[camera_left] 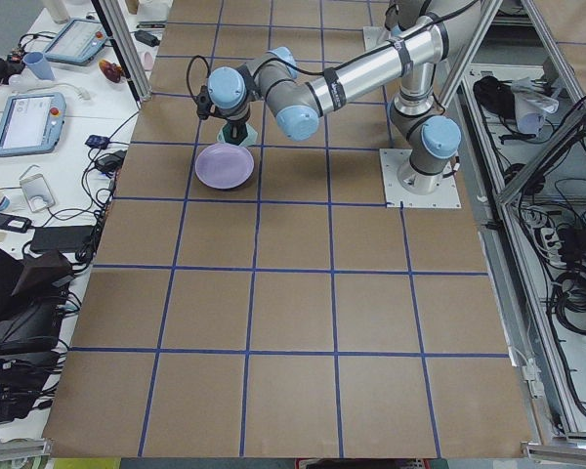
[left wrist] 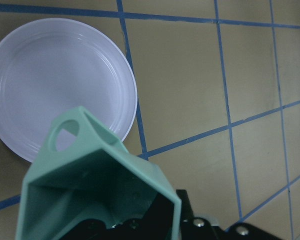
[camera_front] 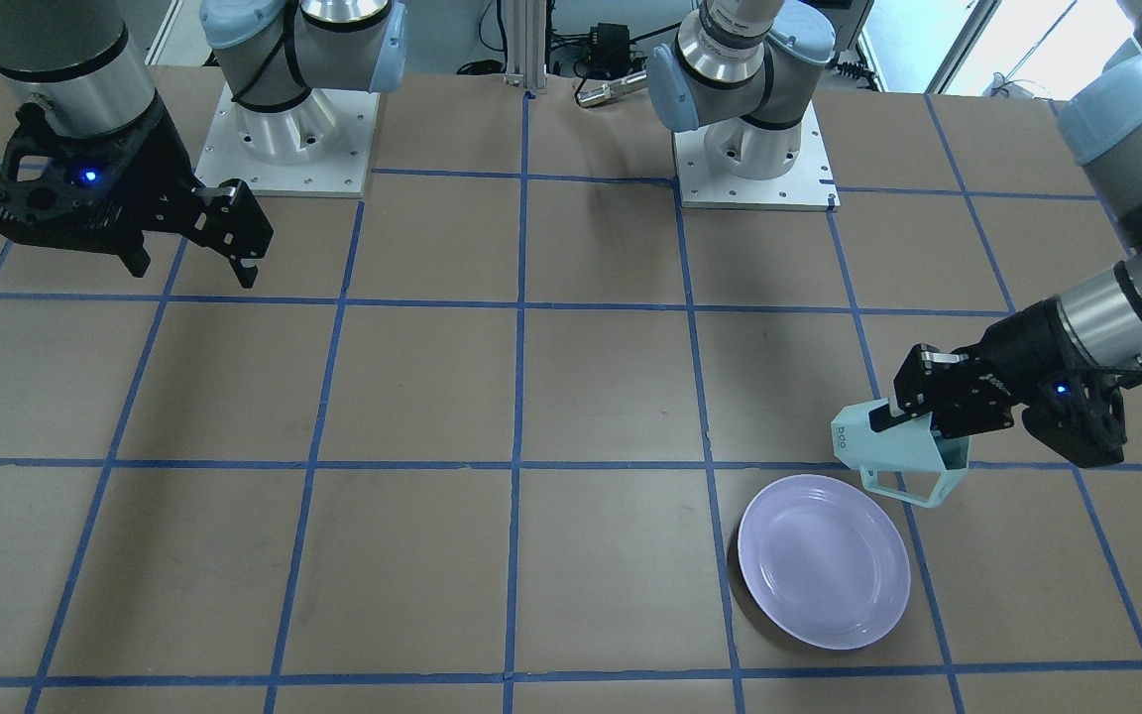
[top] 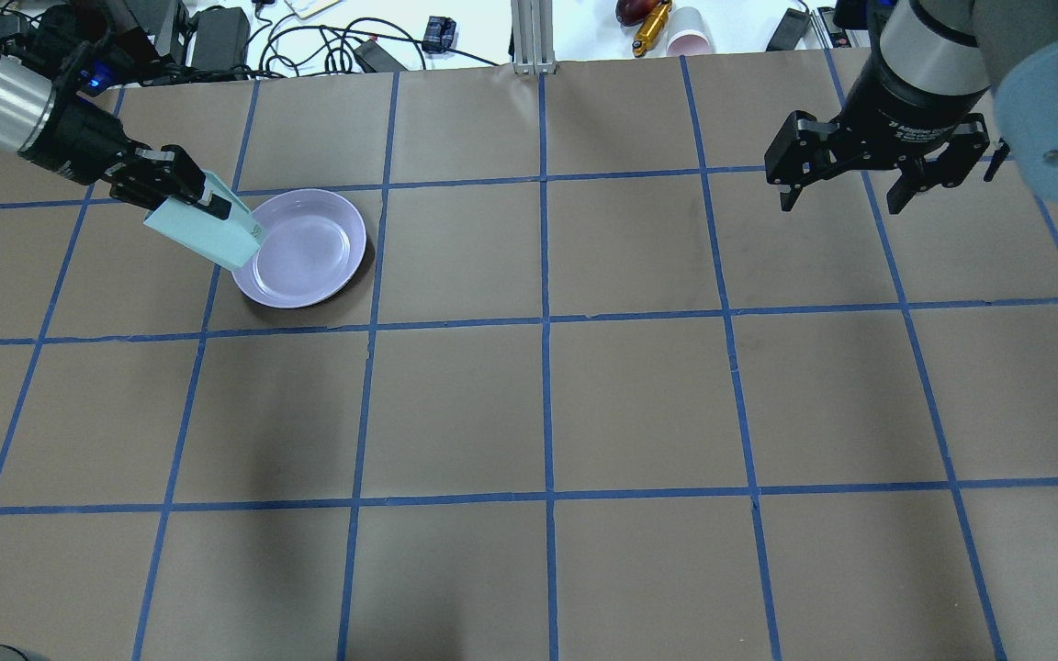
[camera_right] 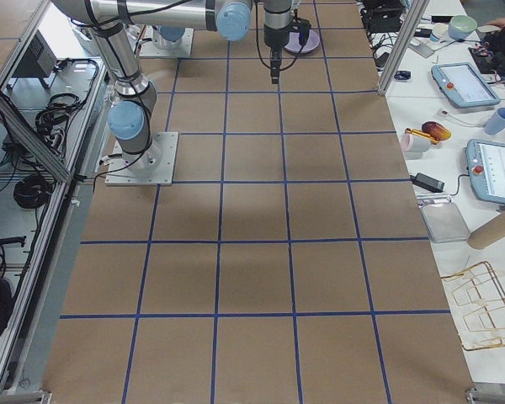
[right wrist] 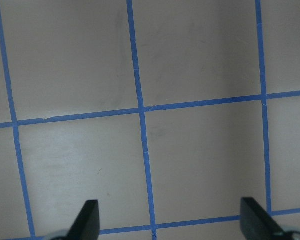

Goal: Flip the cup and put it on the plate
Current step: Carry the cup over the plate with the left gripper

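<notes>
The mint-green faceted cup [camera_front: 893, 451] is held in the air, tilted on its side, in my left gripper [camera_front: 913, 412], which is shut on the cup's wall. Its base with the printed mark points away from the arm and its handle hangs down. The cup also shows in the overhead view [top: 203, 231] and the left wrist view [left wrist: 90, 185]. The lavender plate [camera_front: 822, 560] lies on the table just beside and below the cup, also in the overhead view [top: 309, 248] and the left wrist view [left wrist: 60, 85]. My right gripper [top: 846, 188] is open and empty, far off.
The brown table [top: 547, 404] carries a grid of blue tape lines. Both arm bases [camera_front: 284, 139] stand at the robot's edge. Cables, a pink cup [top: 690, 41] and tools lie beyond the far edge.
</notes>
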You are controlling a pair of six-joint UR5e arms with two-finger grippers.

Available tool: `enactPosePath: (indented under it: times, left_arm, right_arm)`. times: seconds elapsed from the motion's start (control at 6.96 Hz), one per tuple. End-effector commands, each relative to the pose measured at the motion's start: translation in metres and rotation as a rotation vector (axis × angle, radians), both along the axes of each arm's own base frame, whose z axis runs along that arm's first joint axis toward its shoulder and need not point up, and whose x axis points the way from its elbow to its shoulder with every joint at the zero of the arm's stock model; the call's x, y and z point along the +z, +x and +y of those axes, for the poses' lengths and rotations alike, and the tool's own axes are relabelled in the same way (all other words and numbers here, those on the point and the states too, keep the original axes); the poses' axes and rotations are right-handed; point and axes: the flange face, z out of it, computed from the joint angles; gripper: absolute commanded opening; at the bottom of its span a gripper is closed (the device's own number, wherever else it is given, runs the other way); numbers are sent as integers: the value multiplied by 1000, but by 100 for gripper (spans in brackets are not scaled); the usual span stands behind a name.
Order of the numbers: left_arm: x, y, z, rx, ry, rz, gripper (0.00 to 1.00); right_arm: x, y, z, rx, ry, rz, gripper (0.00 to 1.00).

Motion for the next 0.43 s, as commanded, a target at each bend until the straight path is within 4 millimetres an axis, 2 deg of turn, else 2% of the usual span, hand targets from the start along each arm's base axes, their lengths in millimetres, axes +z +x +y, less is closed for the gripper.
enactPosePath:
  times: [0.0, 0.14, 0.29]
  left_arm:
    - [5, -38, -9, -97, -63, -204, 0]
    - [5, -61, -15, -147, -105, -275, 0]
    - [-3, -70, -14, -172, -108, -338, 0]
  right_arm:
    - [0, 0, 0, 0, 0, 0, 100]
    - [0, 0, 0, 0, 0, 0, 100]
    - [0, 0, 0, 0, 1, 1, 100]
